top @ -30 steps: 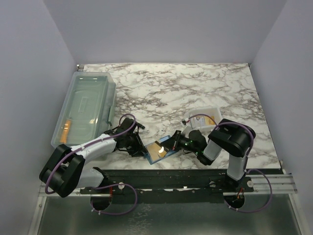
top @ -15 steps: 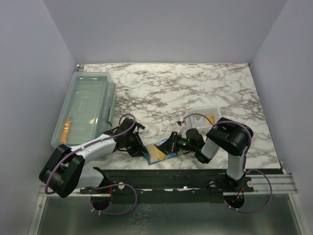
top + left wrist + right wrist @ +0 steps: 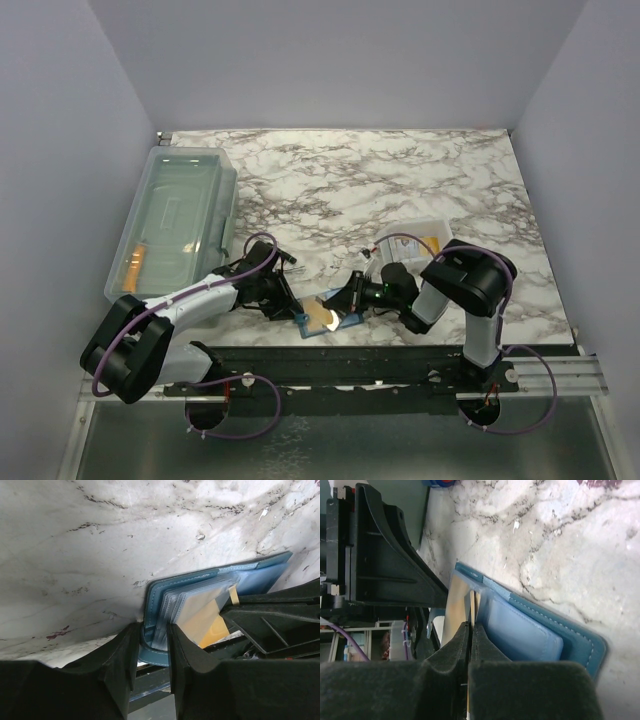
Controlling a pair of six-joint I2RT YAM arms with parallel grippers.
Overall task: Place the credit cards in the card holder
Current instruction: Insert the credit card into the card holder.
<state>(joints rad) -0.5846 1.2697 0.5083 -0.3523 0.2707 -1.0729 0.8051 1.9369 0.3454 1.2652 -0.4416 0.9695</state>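
In right pincer (image 3: 470, 630), a credit card (image 3: 471, 604)

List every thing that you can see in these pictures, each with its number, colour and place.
table: one, white marble with grey veins, under everything.
bin: one, clear plastic, far left of the table.
orange item: one, inside the bin, near corner; kind unclear.
tray: one, white, right of centre.
card holder: one, teal-blue, open at the near edge, between the tools.
credit card: one, golden-orange, partly in a holder pocket.
left tool: one, black, clamped on the card holder's edge.
right tool: one, black, shut on the credit card.
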